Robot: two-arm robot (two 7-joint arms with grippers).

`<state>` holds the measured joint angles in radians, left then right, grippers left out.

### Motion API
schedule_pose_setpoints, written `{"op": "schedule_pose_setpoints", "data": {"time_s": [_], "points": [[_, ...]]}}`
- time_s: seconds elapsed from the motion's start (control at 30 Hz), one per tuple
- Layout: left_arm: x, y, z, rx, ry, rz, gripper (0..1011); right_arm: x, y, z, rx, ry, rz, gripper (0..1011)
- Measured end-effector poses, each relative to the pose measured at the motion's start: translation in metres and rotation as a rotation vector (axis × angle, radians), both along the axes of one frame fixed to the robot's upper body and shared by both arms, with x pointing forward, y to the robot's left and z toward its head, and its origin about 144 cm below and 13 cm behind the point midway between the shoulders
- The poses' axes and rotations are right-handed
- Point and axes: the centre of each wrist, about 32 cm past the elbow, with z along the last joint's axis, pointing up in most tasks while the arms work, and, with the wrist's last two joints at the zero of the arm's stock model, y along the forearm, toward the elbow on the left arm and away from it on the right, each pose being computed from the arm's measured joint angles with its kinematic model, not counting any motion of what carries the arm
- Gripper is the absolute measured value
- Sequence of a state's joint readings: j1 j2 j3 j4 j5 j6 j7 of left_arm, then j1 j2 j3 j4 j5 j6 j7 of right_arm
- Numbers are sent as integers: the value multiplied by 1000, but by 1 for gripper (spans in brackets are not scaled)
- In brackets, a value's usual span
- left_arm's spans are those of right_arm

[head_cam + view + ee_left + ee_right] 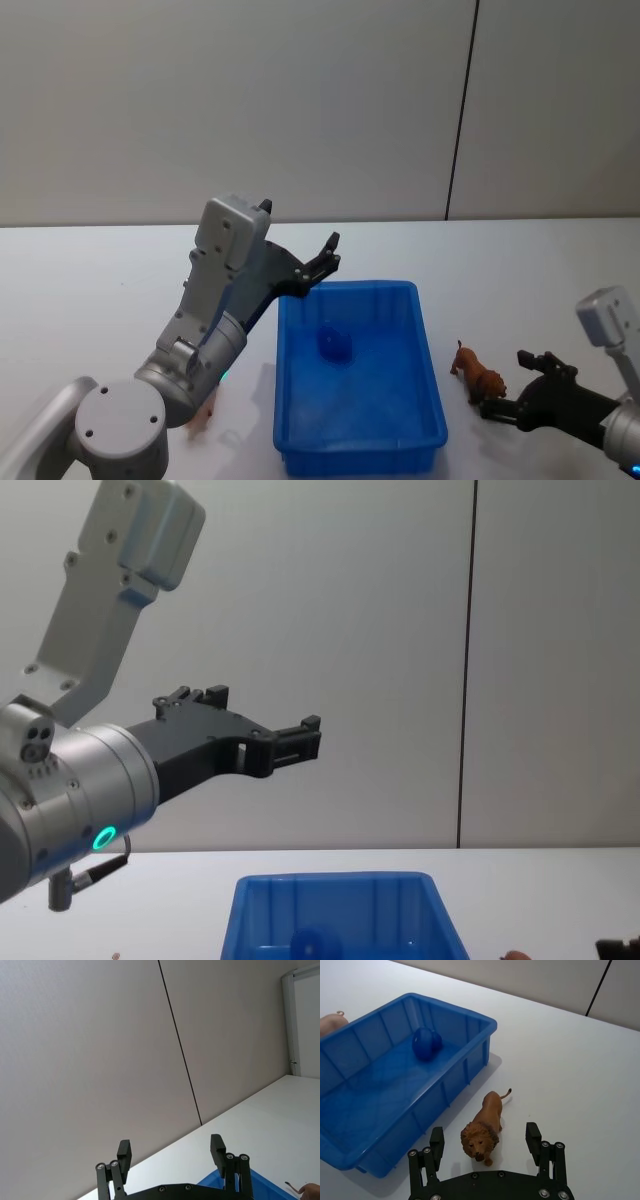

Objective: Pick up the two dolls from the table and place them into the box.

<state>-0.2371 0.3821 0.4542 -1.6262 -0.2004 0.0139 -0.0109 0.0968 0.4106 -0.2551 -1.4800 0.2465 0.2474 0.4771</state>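
Beside ribbed blue box (485,1022) | right gripper (485,1131) fingers spread near brown lion (490,1112) | left gripper (170,1141) fingers apart

lab-like room; plain panelled wall (250,100); white table (100,280)

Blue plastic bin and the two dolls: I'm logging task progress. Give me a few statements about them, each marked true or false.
1. The brown lion doll stands on the white table beside the blue plastic bin. True.
2. The right gripper has its jaws shut on the lion. False: the jaws stand open, one on each side of it.
3. The pale pinkish doll lies inside the bin. False: it is on the table, outside the bin's wall.
4. The left gripper is raised, jaws open, nothing between them. True.
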Motion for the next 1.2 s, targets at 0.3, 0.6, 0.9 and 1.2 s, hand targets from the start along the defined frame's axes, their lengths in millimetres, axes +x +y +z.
{"op": "schedule_pose_setpoints", "data": {"time_s": [0.3, 0.6, 0.9, 1.2], "points": [[0, 0, 0, 0, 0, 0, 1001, 5, 7, -9, -10, 24, 4, 963], [0, 0, 0, 0, 0, 0, 1001, 8, 12, -14, -15, 39, 8, 726], [0, 0, 0, 0, 0, 0, 1001, 9, 15, -14, -15, 31, 4, 464], [0, 0, 0, 0, 0, 0, 1001, 9, 17, -9, -10, -9, 0, 440]]}}
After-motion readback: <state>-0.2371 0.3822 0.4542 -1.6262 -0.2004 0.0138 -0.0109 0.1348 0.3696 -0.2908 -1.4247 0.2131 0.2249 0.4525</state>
